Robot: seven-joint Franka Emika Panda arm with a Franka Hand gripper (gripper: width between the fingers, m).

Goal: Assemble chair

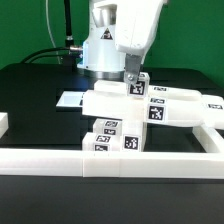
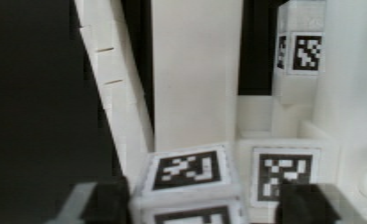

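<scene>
The chair parts are matte white tagged pieces. A flat panel (image 1: 120,104) lies across a stack of tagged blocks (image 1: 110,137). Tagged bars (image 1: 185,103) reach toward the exterior view's right. My gripper (image 1: 134,80) hangs over the panel's far edge, its jaws closing on the two sides of a small tagged white block (image 1: 141,89). In the wrist view the two dark fingers (image 2: 118,203) flank that block (image 2: 198,180), which sits slightly tilted. My gripper (image 2: 212,205) is low in that view. A long white panel edge (image 2: 123,80) runs away from it.
A low white border wall (image 1: 110,162) runs along the front and turns back at the exterior view's right (image 1: 214,130). The marker board (image 1: 68,99) lies flat on the black table behind the parts. Black cables hang at the back left.
</scene>
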